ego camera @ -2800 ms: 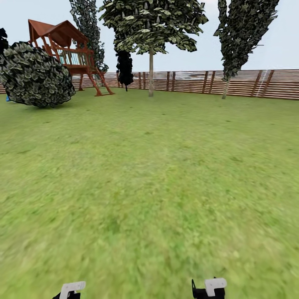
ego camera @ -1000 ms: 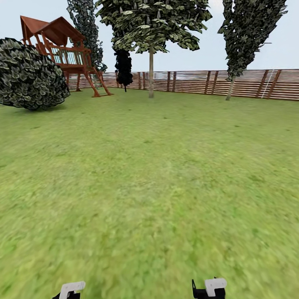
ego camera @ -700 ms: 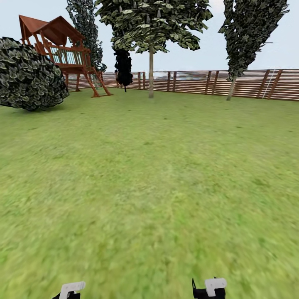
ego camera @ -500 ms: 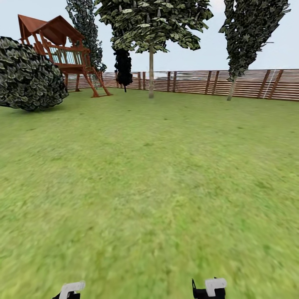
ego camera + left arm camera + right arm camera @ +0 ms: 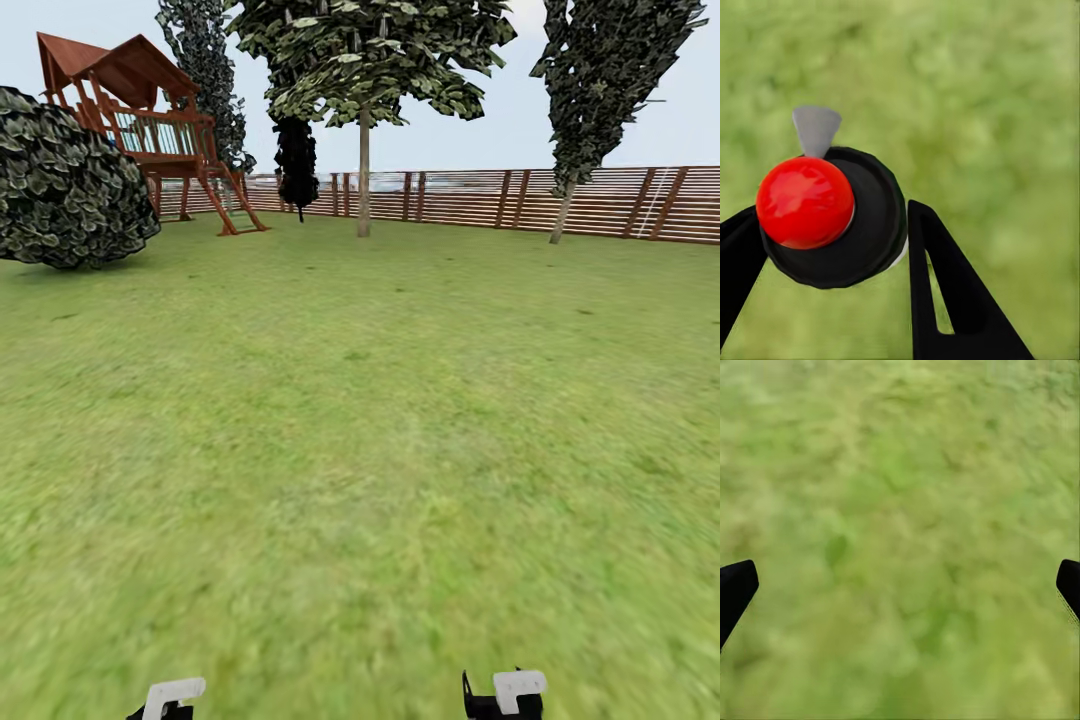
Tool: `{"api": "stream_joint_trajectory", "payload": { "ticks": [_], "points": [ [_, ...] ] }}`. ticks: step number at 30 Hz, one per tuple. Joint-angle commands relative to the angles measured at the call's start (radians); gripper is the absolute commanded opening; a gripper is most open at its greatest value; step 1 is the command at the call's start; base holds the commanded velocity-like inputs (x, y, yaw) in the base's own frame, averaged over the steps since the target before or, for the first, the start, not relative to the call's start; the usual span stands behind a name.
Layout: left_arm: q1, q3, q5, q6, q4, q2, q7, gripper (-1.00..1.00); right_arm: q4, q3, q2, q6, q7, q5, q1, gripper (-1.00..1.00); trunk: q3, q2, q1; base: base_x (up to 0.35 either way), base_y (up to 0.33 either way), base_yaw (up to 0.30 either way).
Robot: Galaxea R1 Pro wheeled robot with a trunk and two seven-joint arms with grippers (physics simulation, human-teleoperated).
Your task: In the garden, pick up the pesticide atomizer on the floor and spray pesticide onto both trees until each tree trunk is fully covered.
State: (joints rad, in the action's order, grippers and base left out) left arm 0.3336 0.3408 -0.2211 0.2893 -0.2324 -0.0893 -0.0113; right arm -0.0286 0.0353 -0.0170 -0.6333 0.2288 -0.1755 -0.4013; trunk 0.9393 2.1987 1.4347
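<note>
In the left wrist view, my left gripper (image 5: 832,236) is shut on the pesticide atomizer (image 5: 806,202), which has a round black body, a red ball top and a grey nozzle. Grass blurs behind it. My right gripper (image 5: 900,585) is open over bare lawn, with only its black fingertips (image 5: 735,589) showing at the edges. Both wrists peek into the head view's lower edge, left (image 5: 172,697) and right (image 5: 510,692). Far ahead by the fence stands a tree (image 5: 365,60) with a pale bare trunk (image 5: 364,175) and leaves only high up. No white specks are visible at this distance.
The green lawn (image 5: 360,420) stretches ahead to a brown slat fence (image 5: 470,197). A big round shrub (image 5: 65,185) and a wooden play tower (image 5: 150,130) stand at the far left. A dark narrow tree (image 5: 600,80) rises at the right by the fence.
The whole head view has shifted as the camera moved: the shrub and tower sit further left and the right tree further right. Both arms look unchanged.
</note>
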Motion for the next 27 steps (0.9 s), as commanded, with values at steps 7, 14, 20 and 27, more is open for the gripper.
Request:
{"api": "stream_joint_trajectory", "payload": {
  "ticks": [7,14,20,27],
  "points": [
    [0.001,0.008,-0.011,0.005,0.001,0.0,-0.001,-1.0,0.001,0.005,0.0,0.0,0.01,-0.01,-0.001,1.0,0.001,0.0,0.0,0.339,0.0,0.0],
    [0.001,0.007,-0.011,0.005,0.002,0.0,-0.001,-1.0,0.002,0.005,0.0,0.0,0.01,-0.01,-0.001,1.0,0.001,0.0,0.0,0.339,0.0,0.0],
    [0.001,0.007,-0.011,0.005,0.001,0.0,-0.001,-1.0,0.001,0.005,-0.001,0.0,0.01,-0.01,-0.001,1.0,0.001,0.0,0.0,0.339,0.0,0.0],
    [0.001,0.007,-0.011,0.005,0.001,0.0,-0.001,-1.0,0.001,0.005,-0.001,0.0,0.01,-0.01,-0.001,1.0,0.001,0.0,0.0,0.339,0.0,0.0]
  ]
}}
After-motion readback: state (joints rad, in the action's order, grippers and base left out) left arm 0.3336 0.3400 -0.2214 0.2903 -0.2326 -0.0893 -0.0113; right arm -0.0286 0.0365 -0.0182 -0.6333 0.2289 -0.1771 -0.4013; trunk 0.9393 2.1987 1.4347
